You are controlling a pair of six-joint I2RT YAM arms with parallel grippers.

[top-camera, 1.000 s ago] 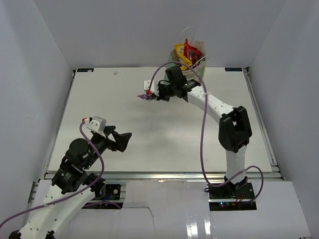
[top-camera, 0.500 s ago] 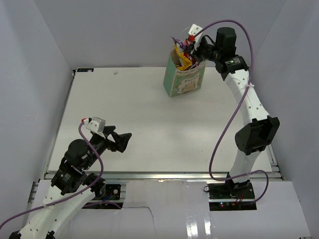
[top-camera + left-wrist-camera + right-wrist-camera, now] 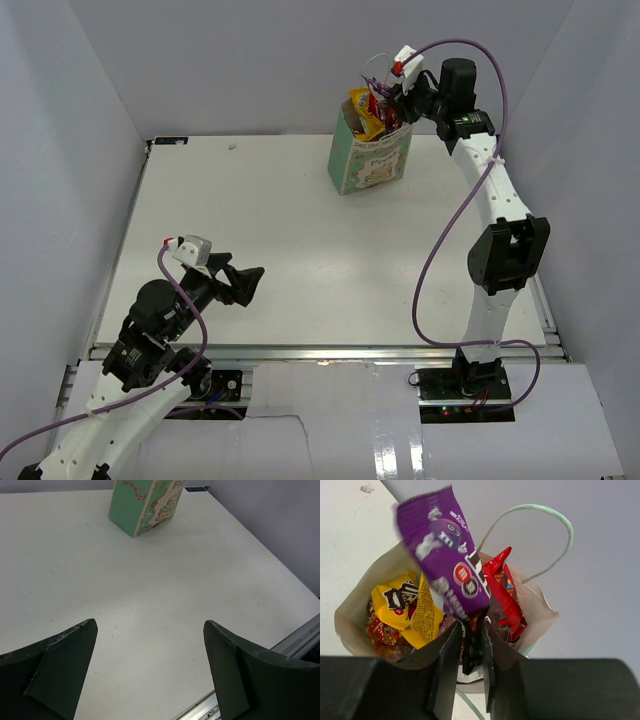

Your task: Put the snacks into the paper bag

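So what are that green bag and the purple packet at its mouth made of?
Green bag: looks like matte paper, judging by its stiff creased walls and dull printed face. Purple packet: probably thin plastic film with a slight sheen, going by its printed, bendy surface and crimped end.
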